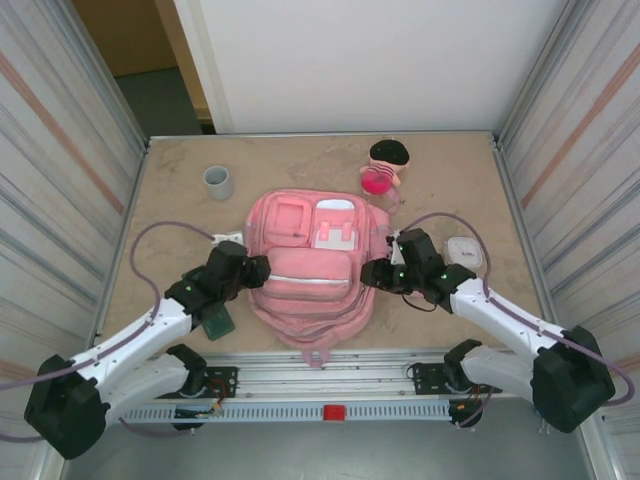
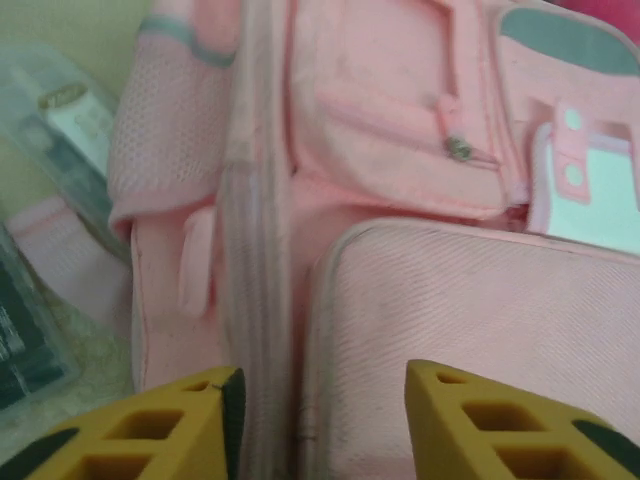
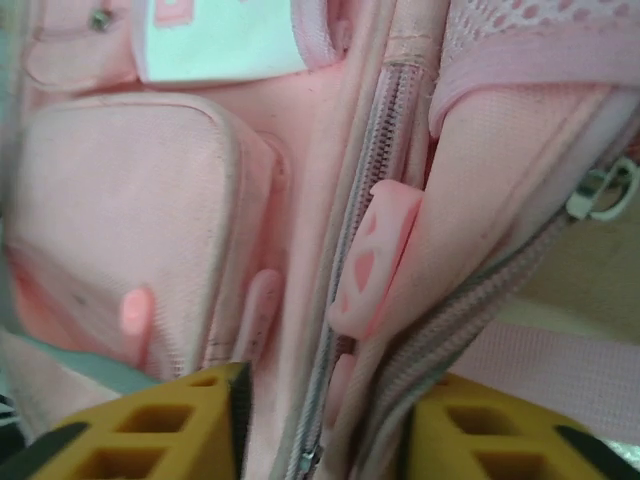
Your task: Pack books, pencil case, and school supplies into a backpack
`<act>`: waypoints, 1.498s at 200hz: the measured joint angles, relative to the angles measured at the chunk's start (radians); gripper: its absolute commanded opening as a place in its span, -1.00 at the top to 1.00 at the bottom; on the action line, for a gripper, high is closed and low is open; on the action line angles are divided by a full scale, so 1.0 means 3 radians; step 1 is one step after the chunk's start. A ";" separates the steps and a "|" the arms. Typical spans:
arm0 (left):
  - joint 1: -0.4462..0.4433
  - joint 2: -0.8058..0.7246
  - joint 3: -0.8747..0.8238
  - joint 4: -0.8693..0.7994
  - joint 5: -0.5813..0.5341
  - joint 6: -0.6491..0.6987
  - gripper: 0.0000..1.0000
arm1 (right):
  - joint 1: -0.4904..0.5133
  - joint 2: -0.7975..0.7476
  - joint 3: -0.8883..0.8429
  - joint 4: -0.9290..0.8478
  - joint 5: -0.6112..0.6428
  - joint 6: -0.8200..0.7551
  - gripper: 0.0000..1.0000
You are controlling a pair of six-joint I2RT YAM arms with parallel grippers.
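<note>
The pink backpack (image 1: pixel 310 270) lies flat in the middle of the table, pockets up. My left gripper (image 1: pixel 262 270) is at its left side, open, with the jaws either side of a white-trimmed seam (image 2: pixel 262 300) and nothing pinched. My right gripper (image 1: pixel 368 274) is at the bag's right side, also open, its jaws either side of the main zipper track (image 3: pixel 345 330) just below a pink rubber zipper pull (image 3: pixel 375 255). A dark flat rectangle, possibly the book (image 1: pixel 218 322), lies partly under my left forearm. In the left wrist view it sits at the lower left edge (image 2: pixel 20 340).
A grey cup (image 1: pixel 218 182) stands at the back left. A pink-and-black plush doll (image 1: pixel 385 165) sits behind the bag. A small white rounded case (image 1: pixel 465 252) lies right of my right gripper. A clear plastic packet (image 2: pixel 55 110) lies left of the bag. Metal walls close in both sides.
</note>
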 measured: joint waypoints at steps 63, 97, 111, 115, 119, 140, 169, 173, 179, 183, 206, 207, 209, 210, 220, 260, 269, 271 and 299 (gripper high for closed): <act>-0.0411 0.0134 0.0543 -0.0025 0.0320 0.1756 -0.50 | -0.0486 -0.0448 0.0244 -0.0366 -0.0079 -0.0130 -0.13; -0.0998 0.0664 0.0692 -0.0043 0.0624 0.3001 -0.66 | -0.0512 -0.0455 0.0224 -0.0343 -0.0167 -0.0178 -0.13; -0.1124 0.0940 0.0754 -0.0061 0.0676 0.3347 -0.69 | -0.0512 -0.0455 0.0177 -0.0300 -0.0202 -0.0179 -0.13; -0.1138 0.1015 0.0773 -0.0067 0.0683 0.3424 -0.69 | -0.0512 -0.0455 0.0158 -0.0285 -0.0212 -0.0179 -0.13; -0.1146 0.1088 0.0793 -0.0075 0.0688 0.3499 -0.69 | -0.0515 -0.0455 0.0140 -0.0271 -0.0220 -0.0178 -0.13; -0.1144 0.1348 0.0874 -0.0104 0.0746 0.3770 -0.72 | -0.0518 -0.0465 0.0058 -0.0214 -0.0239 -0.0178 -0.14; -0.1146 0.1437 0.0881 -0.0065 0.0777 0.4007 -0.75 | -0.0518 -0.0553 -0.0041 -0.0186 -0.0239 -0.0179 -0.17; -0.1146 0.1447 0.0881 -0.0053 0.0778 0.4032 -0.76 | -0.0518 -0.0568 -0.0051 -0.0179 -0.0239 -0.0179 -0.17; -0.1146 0.1462 0.0884 -0.0048 0.0783 0.4072 -0.83 | -0.0518 -0.0590 -0.0064 -0.0169 -0.0239 -0.0179 -0.18; -0.1146 0.1471 0.0885 -0.0050 0.0797 0.4101 -0.83 | -0.0519 -0.0601 -0.0071 -0.0161 -0.0239 -0.0179 -0.18; -0.1146 0.1507 0.0890 -0.0051 0.0880 0.4209 -0.84 | -0.0524 -0.0632 -0.0083 -0.0099 -0.0245 -0.0179 -0.19; -0.1146 0.1507 0.0890 -0.0051 0.0882 0.4211 -0.84 | -0.0524 -0.0632 -0.0083 -0.0095 -0.0247 -0.0179 -0.19; -0.1146 0.1508 0.0890 -0.0051 0.0890 0.4217 -0.84 | -0.0524 -0.0632 -0.0083 -0.0086 -0.0249 -0.0179 -0.19; -0.1146 0.1508 0.0890 -0.0051 0.0891 0.4223 -0.84 | -0.0524 -0.0632 -0.0083 -0.0085 -0.0249 -0.0179 -0.19; -0.1146 0.1508 0.0890 -0.0050 0.0919 0.4257 -0.83 | -0.0524 -0.0632 -0.0085 -0.0055 -0.0256 -0.0179 -0.20; -0.1167 0.1605 0.0890 -0.0023 0.0860 0.4365 -0.13 | -0.0524 -0.0618 -0.0108 0.0045 -0.0320 -0.0179 -0.20; -0.1175 0.1653 0.0890 -0.0004 0.0785 0.4359 0.19 | -0.0524 -0.0612 -0.0116 0.0065 -0.0326 -0.0182 -0.21; -0.1175 0.1658 0.0890 -0.0003 0.0783 0.4342 0.23 | -0.0524 -0.0612 -0.0120 0.0072 -0.0326 -0.0184 -0.21; -0.1212 0.1592 0.0889 0.0018 0.0760 0.4269 0.81 | -0.0543 -0.0610 -0.0235 0.0219 -0.0364 -0.0268 -0.24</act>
